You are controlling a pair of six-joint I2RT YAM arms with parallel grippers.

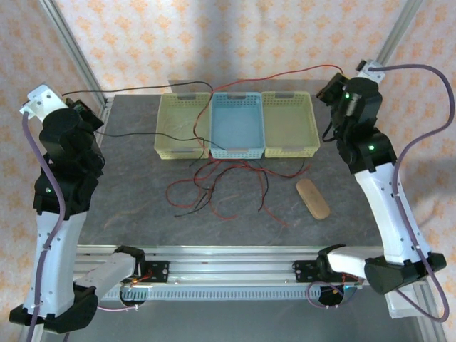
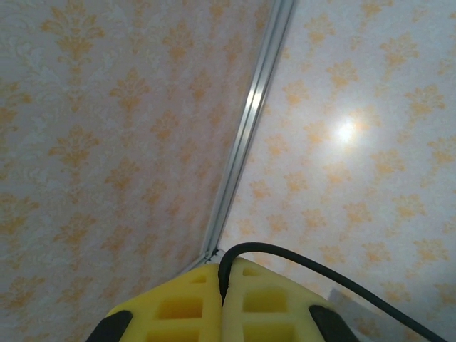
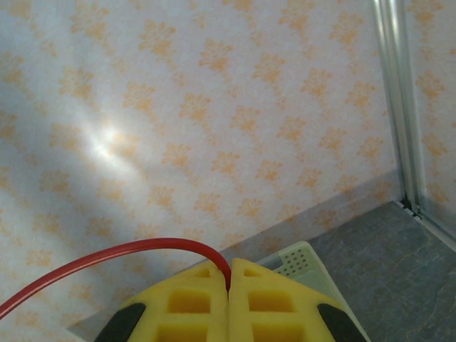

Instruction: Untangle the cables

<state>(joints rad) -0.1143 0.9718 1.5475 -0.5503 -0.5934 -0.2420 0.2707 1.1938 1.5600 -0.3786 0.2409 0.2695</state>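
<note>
The table (image 1: 128, 206) looks like matt, mottled grey stone; the baskets (image 1: 237, 151) are perforated plastic, the oval block (image 1: 313, 199) smooth wood. The frame rail (image 2: 246, 135) is brushed metal, the patterned backdrop (image 2: 107, 142) faintly glossy. The yellow fingers (image 3: 214, 313) look matt plastic; the red cable (image 3: 107, 255) and black cable (image 2: 299, 258) are smooth-sheathed

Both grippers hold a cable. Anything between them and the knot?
Yes. The black cable from the left gripper and the red cable from the right gripper both cross the left yellow basket and blue basket before reaching the tangle; the rims may snag them.
</note>
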